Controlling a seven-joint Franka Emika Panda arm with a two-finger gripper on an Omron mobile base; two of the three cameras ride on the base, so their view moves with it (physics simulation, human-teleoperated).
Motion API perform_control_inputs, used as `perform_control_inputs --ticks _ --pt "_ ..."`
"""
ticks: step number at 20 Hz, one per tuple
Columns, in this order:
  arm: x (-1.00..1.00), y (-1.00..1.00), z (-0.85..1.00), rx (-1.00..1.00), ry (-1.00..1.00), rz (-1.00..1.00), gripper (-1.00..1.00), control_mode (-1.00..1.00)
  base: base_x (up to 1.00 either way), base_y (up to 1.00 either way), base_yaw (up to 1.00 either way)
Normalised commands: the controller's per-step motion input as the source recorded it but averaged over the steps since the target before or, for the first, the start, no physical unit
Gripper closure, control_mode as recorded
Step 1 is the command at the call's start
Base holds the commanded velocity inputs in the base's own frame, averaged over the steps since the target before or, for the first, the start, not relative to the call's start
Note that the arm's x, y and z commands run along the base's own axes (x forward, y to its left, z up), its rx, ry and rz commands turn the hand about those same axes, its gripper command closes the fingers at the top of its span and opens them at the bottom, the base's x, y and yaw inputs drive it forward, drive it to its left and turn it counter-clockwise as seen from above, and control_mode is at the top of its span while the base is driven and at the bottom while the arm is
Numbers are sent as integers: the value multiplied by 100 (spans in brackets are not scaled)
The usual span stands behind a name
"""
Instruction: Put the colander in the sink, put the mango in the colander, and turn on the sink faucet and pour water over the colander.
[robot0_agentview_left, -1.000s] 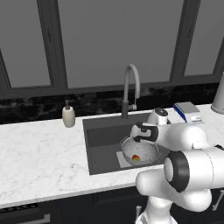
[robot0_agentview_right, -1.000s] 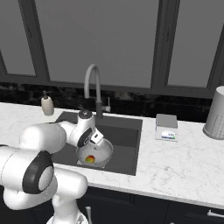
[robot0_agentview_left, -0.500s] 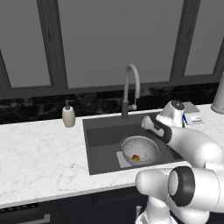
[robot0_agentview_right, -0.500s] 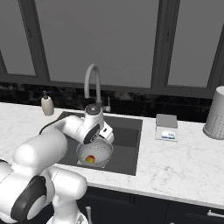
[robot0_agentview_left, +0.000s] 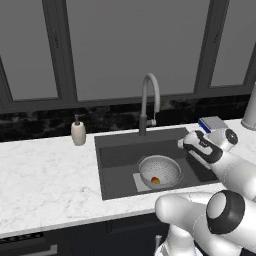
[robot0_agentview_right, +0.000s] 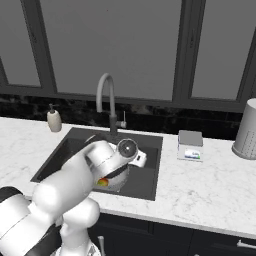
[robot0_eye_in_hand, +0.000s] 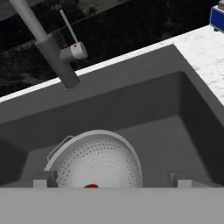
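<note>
Across mid-frame in the left base view, sunk into the white counter (robot0_agentview_left: 45, 185): sink (robot0_agentview_left: 117, 157), faucet (robot0_agentview_left: 149, 102) arching at its back edge, colander (robot0_agentview_left: 160, 171) on the basin floor, mango (robot0_agentview_left: 156, 180) inside, and right of the colander, gripper (robot0_agentview_left: 182, 144) with jaws spread wide, holding nothing.
</note>
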Motion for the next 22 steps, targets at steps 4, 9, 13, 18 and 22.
perform_control_inputs --ticks 4,9,13,18,22 --pt "1 -30 25 0 -36 15 -100 -100 0 0 0" --pt "4 -7 57 1 -29 6 -100 -100 0 0 0" --pt "5 0 68 0 -21 0 -100 -100 0 0 0" --pt "19 6 53 0 -17 0 -100 -100 0 0 0" --pt "44 10 8 0 -13 0 -100 -100 0 0 0"
